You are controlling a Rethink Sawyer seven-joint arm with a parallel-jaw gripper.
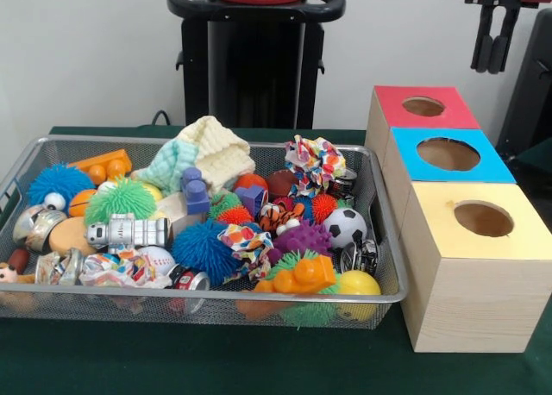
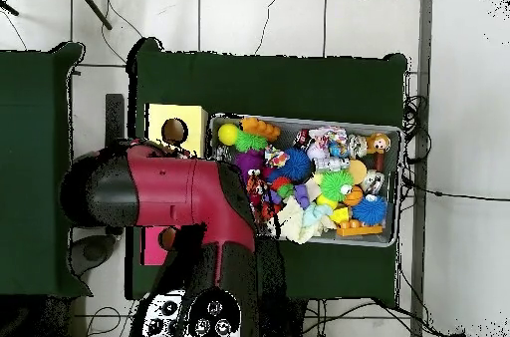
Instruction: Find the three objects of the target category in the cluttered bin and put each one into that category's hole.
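Note:
The cluttered bin (image 1: 390, 231), a wide silver wire-mesh basket, stands on the green table and is full of toys: spiky balls, a soccer ball (image 1: 344, 227), a blue fuzzy ball (image 1: 201, 249), a knitted cloth (image 1: 211, 153), cans and blocks. It also shows in the overhead view (image 2: 398, 188). Three wooden boxes with round holes stand to its right: red-topped (image 1: 392, 102), blue-topped (image 1: 414, 166), yellow-topped (image 1: 448, 231). My gripper (image 1: 492, 65) hangs empty and shut, high above the yellow box. In the overhead view my arm (image 2: 189, 193) hides the gripper.
The robot's black pedestal (image 1: 254, 63) stands behind the bin. In the overhead view the arm covers the blue box; the yellow box (image 2: 177, 129) and an edge of the red one (image 2: 154, 243) show beside it.

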